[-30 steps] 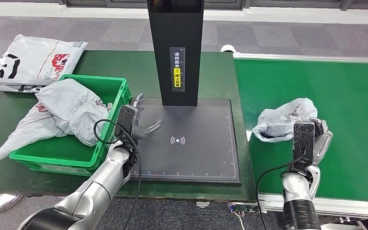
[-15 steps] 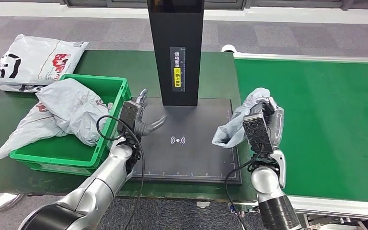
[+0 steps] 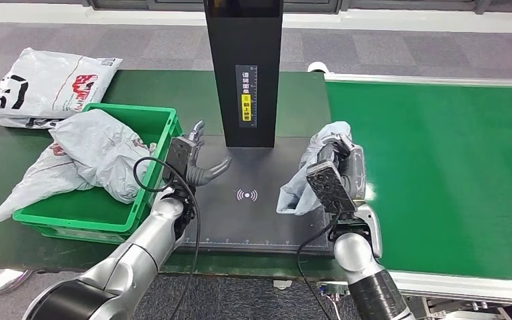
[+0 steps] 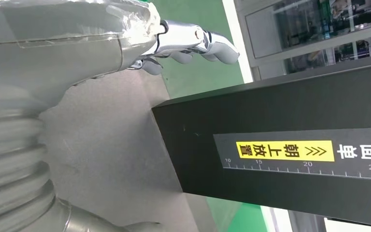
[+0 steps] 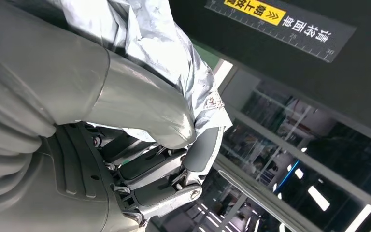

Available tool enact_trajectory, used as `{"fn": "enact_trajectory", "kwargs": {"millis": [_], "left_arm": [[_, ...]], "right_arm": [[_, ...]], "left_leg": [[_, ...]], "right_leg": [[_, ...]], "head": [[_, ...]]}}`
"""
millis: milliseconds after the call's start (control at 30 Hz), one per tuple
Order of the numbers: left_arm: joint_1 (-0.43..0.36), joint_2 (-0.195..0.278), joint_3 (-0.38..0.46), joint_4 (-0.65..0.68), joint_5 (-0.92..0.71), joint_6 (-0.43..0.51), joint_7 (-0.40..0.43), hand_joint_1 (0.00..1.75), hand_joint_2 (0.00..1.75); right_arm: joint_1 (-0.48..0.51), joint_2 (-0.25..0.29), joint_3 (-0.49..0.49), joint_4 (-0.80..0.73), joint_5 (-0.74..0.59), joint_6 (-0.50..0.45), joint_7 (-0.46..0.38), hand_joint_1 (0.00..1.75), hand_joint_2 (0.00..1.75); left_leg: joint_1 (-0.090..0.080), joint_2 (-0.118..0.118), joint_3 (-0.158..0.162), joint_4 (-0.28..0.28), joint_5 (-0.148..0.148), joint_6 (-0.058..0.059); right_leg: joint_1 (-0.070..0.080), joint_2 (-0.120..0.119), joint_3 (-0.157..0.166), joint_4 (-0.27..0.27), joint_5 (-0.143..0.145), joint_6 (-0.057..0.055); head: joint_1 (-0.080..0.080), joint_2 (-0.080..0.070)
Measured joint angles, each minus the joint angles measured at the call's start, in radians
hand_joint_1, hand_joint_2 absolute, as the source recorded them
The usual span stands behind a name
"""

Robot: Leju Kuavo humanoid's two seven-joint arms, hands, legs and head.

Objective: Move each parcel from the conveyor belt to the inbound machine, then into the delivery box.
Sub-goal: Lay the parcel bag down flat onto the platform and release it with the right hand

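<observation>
- Since 1 second ago, the right hand (image 3: 339,175) has lifted the grey parcel (image 3: 301,189) off the conveyor belt (image 3: 440,167) and carried it leftward; the parcel now hangs over the right edge of the scanner pad (image 3: 260,220).
- Right fingers (image 5: 149,166) are curled around a bunch of the parcel's crinkled plastic, the thumb pressed against it from the other side.
- From the grip, the parcel's loose end droops down toward the pad, beside the wireless symbol at its middle; whether it touches the pad cannot be told.
- Left hand (image 3: 193,167) has hardly shifted: it hovers at the pad's left edge, fingers (image 4: 198,43) spread apart and holding nothing.
- Black scanner column (image 3: 243,73) rises from the back of the pad, between the 2 hands, with a yellow label on its front.
- Left of the left hand stands a green box (image 3: 73,223) with a grey bag (image 3: 93,157) draped over its rim.
- Behind that box, a white printed bag (image 3: 47,83) lies on the green table (image 3: 173,90).
</observation>
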Motion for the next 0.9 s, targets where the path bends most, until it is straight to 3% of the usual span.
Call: {"fn": "enact_trajectory", "kwargs": {"millis": [300,400,467,533,700,900], "left_arm": [[-0.002,0.000,0.000,0.001,0.000,-0.002,0.001,0.00,1.75],[-0.003,0.000,0.000,0.002,0.004,0.008,0.002,0.00,1.75],[-0.003,0.001,0.000,0.000,0.009,0.016,0.004,0.00,1.75],[-0.004,0.001,0.000,-0.002,0.012,0.021,0.008,0.00,1.75],[-0.004,0.001,0.000,-0.004,0.016,0.029,0.013,0.00,1.75],[-0.003,0.004,0.000,-0.010,0.017,0.048,0.012,0.00,1.75]], "right_arm": [[-0.003,0.001,0.015,0.000,0.001,0.006,0.005,1.75,1.75],[-0.012,0.002,0.047,0.025,0.011,0.115,0.046,1.75,1.75],[-0.019,0.006,0.108,0.077,0.024,0.186,0.069,0.94,1.75],[-0.021,0.016,0.178,0.138,0.031,0.185,0.072,0.07,1.75],[-0.044,0.024,0.273,0.215,0.043,0.160,0.104,0.00,1.75],[-0.038,0.021,0.286,0.225,0.030,0.130,0.103,0.00,1.75]], "left_leg": [[0.000,0.000,-0.001,0.000,0.000,0.000],[0.000,0.001,-0.001,0.000,0.000,0.000],[0.000,0.002,0.000,0.000,0.000,-0.001],[0.000,0.000,-0.001,0.000,0.000,-0.002],[0.000,-0.001,-0.001,0.000,0.001,-0.002],[0.000,-0.001,-0.001,0.000,0.000,-0.002]], "right_leg": [[0.000,0.000,0.000,0.000,0.000,0.000],[0.000,0.001,0.000,0.000,0.000,0.000],[0.001,0.001,0.000,0.000,0.000,0.000],[0.001,0.001,-0.001,0.000,0.000,-0.001],[0.001,-0.001,-0.002,0.001,-0.001,-0.002],[0.001,-0.001,-0.002,0.001,-0.001,-0.002]], "head": [[0.000,0.000],[0.000,0.000],[0.000,0.000],[0.000,0.000],[0.000,0.000],[0.000,0.000]]}}
